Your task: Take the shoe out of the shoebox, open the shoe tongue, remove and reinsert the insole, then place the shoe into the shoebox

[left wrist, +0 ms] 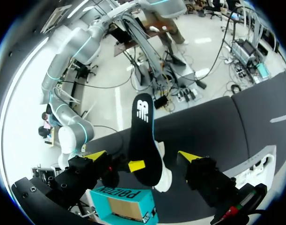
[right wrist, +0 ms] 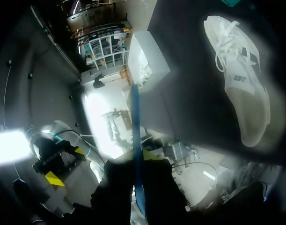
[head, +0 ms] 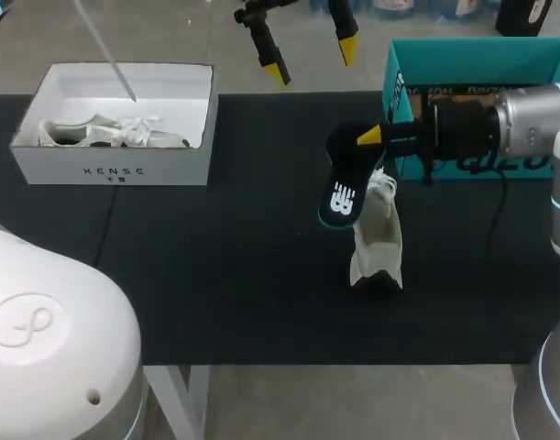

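Silver-grey right arm [head: 529, 117] — black wrist [head: 458, 128], yellow-tipped pincer [head: 373, 139]

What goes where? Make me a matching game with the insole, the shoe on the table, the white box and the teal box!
Things:
1. insole
2. shoe
3. white box
4. teal box

Places:
A. has a second shoe inside
B. pinched in the right fingers
C. lying on the black table, under the insole
D. beside the right arm

Pairs: 1-B, 2-C, 3-A, 4-D
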`<state>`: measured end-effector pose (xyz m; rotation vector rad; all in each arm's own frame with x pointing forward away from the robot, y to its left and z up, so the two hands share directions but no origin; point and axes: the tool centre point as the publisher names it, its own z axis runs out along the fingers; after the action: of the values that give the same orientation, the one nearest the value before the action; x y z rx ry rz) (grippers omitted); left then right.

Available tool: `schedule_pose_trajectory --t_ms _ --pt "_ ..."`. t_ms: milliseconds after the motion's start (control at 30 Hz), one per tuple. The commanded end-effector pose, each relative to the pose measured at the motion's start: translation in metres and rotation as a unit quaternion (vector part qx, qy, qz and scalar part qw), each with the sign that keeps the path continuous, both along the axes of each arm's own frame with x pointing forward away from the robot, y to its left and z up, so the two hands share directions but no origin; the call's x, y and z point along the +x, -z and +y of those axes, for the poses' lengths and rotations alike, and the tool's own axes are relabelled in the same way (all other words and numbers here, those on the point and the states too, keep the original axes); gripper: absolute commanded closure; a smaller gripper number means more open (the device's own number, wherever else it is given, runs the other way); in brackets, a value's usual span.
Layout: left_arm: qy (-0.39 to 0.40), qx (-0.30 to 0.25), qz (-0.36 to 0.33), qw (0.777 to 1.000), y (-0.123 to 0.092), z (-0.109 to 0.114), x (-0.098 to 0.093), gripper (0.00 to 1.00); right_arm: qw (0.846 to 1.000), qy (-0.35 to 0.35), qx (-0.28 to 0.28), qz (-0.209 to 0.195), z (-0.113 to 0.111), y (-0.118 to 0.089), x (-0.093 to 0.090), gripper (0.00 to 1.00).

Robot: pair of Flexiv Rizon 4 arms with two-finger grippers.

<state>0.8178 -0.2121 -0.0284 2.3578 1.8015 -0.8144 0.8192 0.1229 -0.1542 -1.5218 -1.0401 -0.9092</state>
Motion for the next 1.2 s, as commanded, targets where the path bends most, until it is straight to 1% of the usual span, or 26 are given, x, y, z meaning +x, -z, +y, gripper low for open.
schedule_pose_trajectory --t_ms 33,333,433,633,700,800,867,900,967,1033,1067,1100,1200 --pt "0.001 0.001 0.0 1.0 0.0 0.0 0.001 0.0 1.0 0.0 -0.002 0.0 0.0 -0.001 0.0 1.0" --pt "0.001 0.001 0.0 1.0 0.0 0.0 0.001 0.0 1.0 0.0 -0.002 0.0 0.0 -0.001 0.0 1.0" --pt "0.01 0.018 -0.015 1.0 0.005 -0.012 0.006 0.0 1.0 0.0 -0.002 0.0 0.0 -0.001 0.0 1.0" --pt "0.017 0.018 -0.022 0.999 0.011 -0.034 0.016 0.0 1.0 0.0 -0.002 0.0 0.0 -0.001 0.0 1.0" --pt "0.017 0.012 -0.024 1.0 0.011 -0.036 0.015 0.0 1.0 0.0 -0.002 0.0 0.0 -0.001 0.0 1.0" --pt "0.001 -0.005 -0.031 1.0 0.007 -0.03 0.015 0.0 1.0 0.0 -0.002 0.0 0.0 -0.001 0.0 1.0" --pt "-0.03 -0.051 -0.038 0.998 0.001 -0.018 0.014 0.0 1.0 0.0 -0.002 0.0 0.0 -0.001 0.0 1.0" --pt "-0.049 -0.085 -0.037 0.994 -0.001 -0.012 0.013 0.0 1.0 0.0 -0.002 0.0 0.0 -0.001 0.0 1.0" --pt "-0.086 -0.176 -0.023 0.98 -0.005 0.003 0.01 0.0 1.0 0.0 -0.002 0.0 0.0 -0.001 0.0 1.0" --pt "-0.132 -0.259 -0.005 0.957 -0.004 0.019 0.006 0.0 1.0 0.0 -0.002 0.0 0.0 -0.001 0.0 1.0" --pt "-0.143 -0.281 0.004 0.949 -0.002 0.024 0.004 0.0 1.0 0.0 -0.002 0.0 0.0 -0.001 0.0 1.0" --pt "-0.159 -0.337 0.018 0.928 0.002 0.033 -0.001 0.0 1.0 0.0 -0.002 0.0 0.0 -0.001 0.0 1.0" --pt "-0.196 -0.426 0.047 0.882 0.014 0.049 -0.009 0.0 1.0 0.0 -0.002 0.0 0.0 -0.001 0.0 1.0"
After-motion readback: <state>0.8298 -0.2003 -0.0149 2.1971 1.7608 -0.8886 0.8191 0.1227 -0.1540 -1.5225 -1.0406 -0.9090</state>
